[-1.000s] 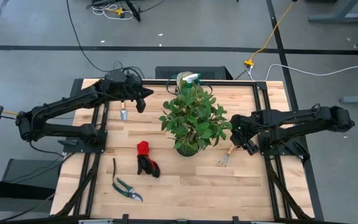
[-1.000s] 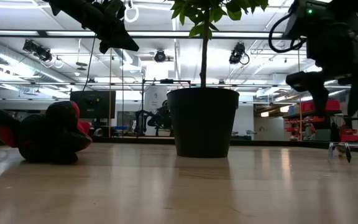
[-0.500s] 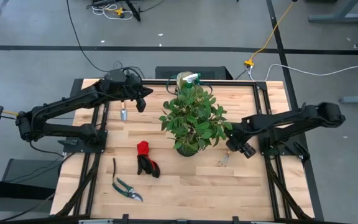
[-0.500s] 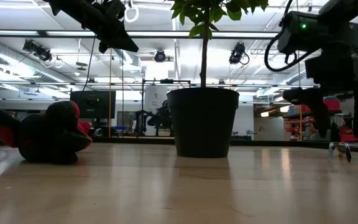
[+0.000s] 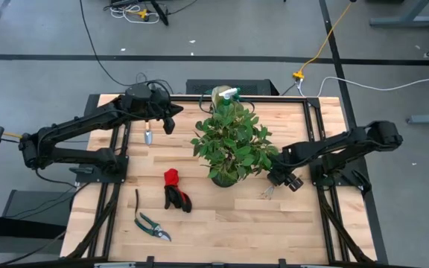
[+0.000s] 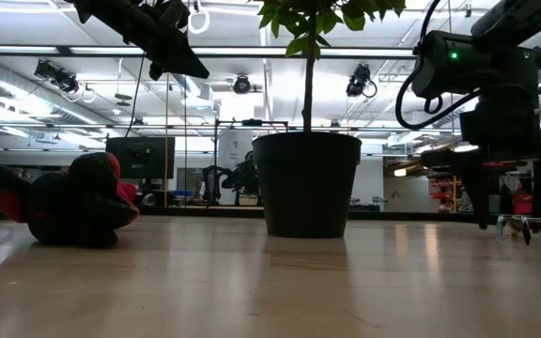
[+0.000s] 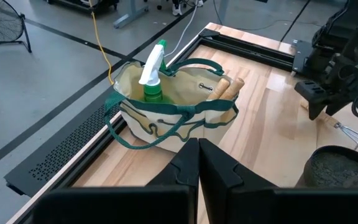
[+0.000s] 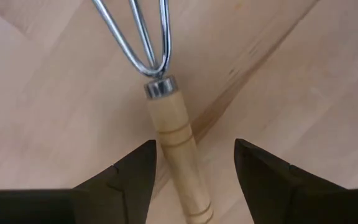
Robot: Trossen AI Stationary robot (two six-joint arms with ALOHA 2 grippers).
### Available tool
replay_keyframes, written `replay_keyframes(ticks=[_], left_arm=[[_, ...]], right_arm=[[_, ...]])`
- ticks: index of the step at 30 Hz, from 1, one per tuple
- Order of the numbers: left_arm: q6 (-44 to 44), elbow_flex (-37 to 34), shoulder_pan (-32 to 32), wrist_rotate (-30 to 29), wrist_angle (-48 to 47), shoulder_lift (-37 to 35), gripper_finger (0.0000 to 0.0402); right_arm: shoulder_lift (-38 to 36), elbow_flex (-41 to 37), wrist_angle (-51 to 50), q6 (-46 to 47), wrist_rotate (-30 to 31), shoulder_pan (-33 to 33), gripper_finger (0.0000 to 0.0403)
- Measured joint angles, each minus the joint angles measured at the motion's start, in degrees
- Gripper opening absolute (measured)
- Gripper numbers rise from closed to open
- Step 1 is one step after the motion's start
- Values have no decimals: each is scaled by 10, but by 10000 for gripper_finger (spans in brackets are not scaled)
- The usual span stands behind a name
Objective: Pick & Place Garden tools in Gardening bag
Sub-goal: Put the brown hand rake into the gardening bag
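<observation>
- Two arms are seen from above: the left gripper (image 5: 171, 119) is held over the far left of the table (image 5: 222, 216), its jaws pressed together on nothing, with a small trowel (image 5: 147, 137) lying just beside it. The right gripper (image 5: 278, 179) is lowered over the handle of a hand rake (image 5: 267, 193) just right of the potted plant (image 5: 232, 144). The gardening bag (image 5: 220, 94) is placed at the far edge behind the plant, a green spray bottle (image 5: 230, 94) standing in it. Red-and-black gloves (image 5: 174, 191) are laid left of the plant, and pruning shears (image 5: 150, 222) nearer, toward the near left corner.
- At table height, the right gripper (image 6: 507, 208) is shown just above the wood, its jaws spread, with the rake's prongs (image 6: 530, 226) on the table beside it. The plant's dark pot (image 6: 307, 183) is seen at centre and the gloves (image 6: 69, 200) to the left.
- From the left wrist, the closed fingers (image 7: 197, 163) are pointed toward the bag (image 7: 173, 112), in which the spray bottle (image 7: 152, 73) and wooden handles (image 7: 225, 88) are stowed; the right arm is visible beyond, beside the pot.
- From the right wrist, the spread fingers (image 8: 135, 177) are placed on either side of the rake's wooden handle (image 8: 179, 165), not touching it.
</observation>
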Motion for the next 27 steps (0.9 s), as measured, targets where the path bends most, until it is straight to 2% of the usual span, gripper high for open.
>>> replay_keyframes(ticks=[16,27], left_arm=[[10,0,0,0,0,0,12],[15,0,0,0,0,0,12]], right_arm=[[29,1,17,8,-2,13,213],[29,1,21,14,-1,13,147]])
